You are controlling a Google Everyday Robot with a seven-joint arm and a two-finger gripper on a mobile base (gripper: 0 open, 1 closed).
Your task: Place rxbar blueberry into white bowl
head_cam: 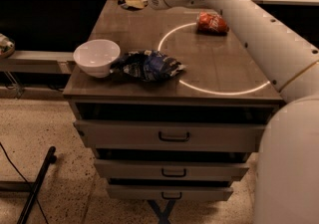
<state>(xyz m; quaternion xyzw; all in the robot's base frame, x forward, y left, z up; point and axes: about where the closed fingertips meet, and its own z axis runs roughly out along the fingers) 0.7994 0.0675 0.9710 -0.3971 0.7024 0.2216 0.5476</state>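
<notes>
Gripper (128, 0) up at the far-left edge of the cabinet top (224, 76), out on the end of the white arm (259, 34) reaching in from the right foreground. Wide or narrow? Cannot tell from this angle. Something pale at its tip, a small dark bit just beside it, both too unclear to name.

White bowl (96, 57) upright at the front-left corner of the top, well apart from the gripper, inside plain white. Crinkled blue-and-white chip bag (149, 64) flat on the wood just right of the bowl, dark left end pressed up against the bowl's wall.

Rxbar blueberry: not to be picked out with any certainty, neither near the gripper nor against the bag's dark end.

Red-orange soda can (212, 22) on its side toward the far right, lying right on a bright ring of light (219, 92) cast across the top. Bag's right end over the ring's left arc.

Below, three drawers (172, 136) with dark handles. Speckled floor (50, 133) underneath, black pole (37, 183) slanting across the lower left.
</notes>
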